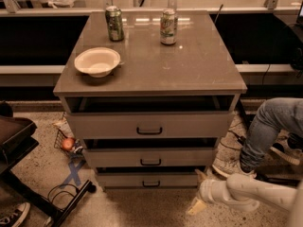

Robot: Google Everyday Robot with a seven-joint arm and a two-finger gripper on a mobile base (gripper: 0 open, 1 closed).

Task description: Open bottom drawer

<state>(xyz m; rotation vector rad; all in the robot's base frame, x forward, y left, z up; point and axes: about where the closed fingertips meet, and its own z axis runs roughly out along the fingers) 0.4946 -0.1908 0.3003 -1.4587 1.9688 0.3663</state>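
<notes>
A speckled floor runs under a dim room, with a long dark counter across the back. In the middle stands a grey-taupe cabinet [189, 65], its flat top carrying a pale bowl [97, 61] and two drink cans [114, 23] [168, 26]. A seated person's jeans-clad leg [267, 126] is just off the cabinet's side, above my white arm [255, 193].

Down the cabinet's face the fronts shrink: the tall top drawer [199, 126], the middle drawer [189, 157], then the bottom drawer [123, 179], the shallowest, right at floor level. A dark gap shows above its front, but I judge it is not yet pulled out to any degree.

My gripper [198, 192] hangs low near the floor, just off the corner of that bottom front, close but not touching it. Its two tan fingertips [201, 175] are spread wide, holding nothing.

What matters next is the small black handle [151, 184]. It lies toward the left of the view from my gripper and about level with it, at the centre of the front. Its long axis runs horizontally across the front, so I judge the fingers must close above and below the bar. The pull then comes straight out from the cabinet.
</notes>
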